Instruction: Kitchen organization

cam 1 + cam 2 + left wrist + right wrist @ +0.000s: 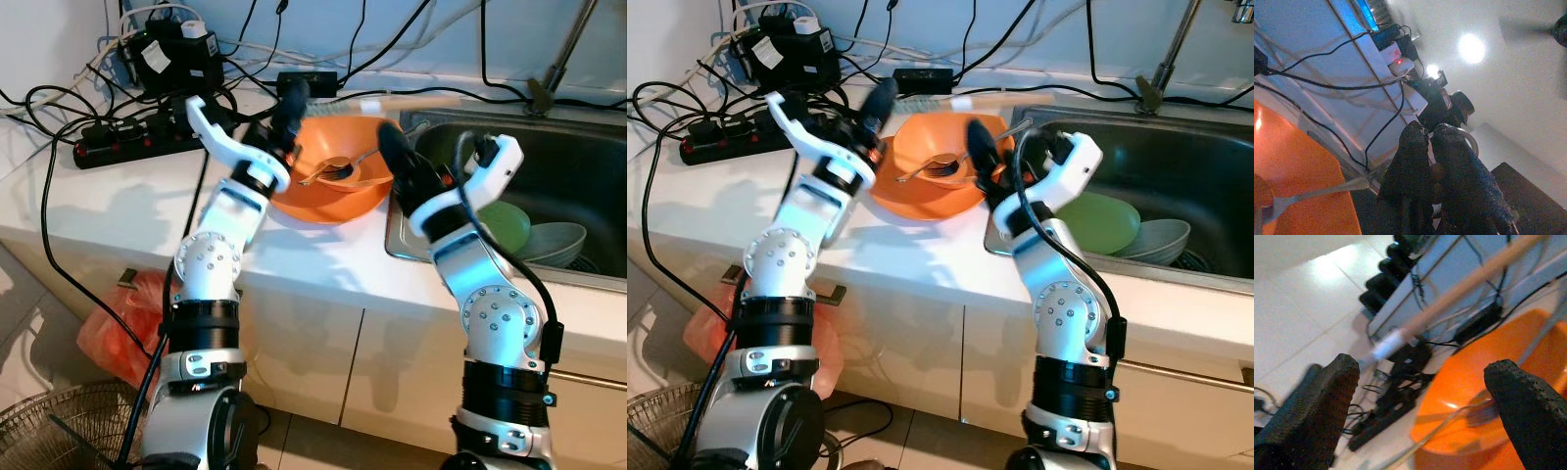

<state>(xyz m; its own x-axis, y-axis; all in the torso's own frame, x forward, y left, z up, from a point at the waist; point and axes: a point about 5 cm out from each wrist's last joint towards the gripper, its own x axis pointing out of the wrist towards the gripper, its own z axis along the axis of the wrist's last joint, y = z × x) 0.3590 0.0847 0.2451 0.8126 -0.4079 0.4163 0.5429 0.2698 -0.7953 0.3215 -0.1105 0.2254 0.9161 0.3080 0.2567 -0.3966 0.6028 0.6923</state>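
The orange bowl (338,196) sits on the white counter (118,206), touching the left rim of the steel sink (578,166). Inside it lie a metal spoon (331,171) and a fork (1476,413).

Left pincer (291,98) — fingers pressed together, holding chopsticks — is raised above the bowl's left rear edge, pointing toward the wall.

Right pincer (397,162) — fingers spread wide, empty — hovers at the bowl's right rim, beside the sink edge.

In the sink: a green plate (505,225) beside pale grey-green bowls (554,243). Behind the orange bowl, a black power strip (137,142) and tangled cables (59,108) lie on the counter.
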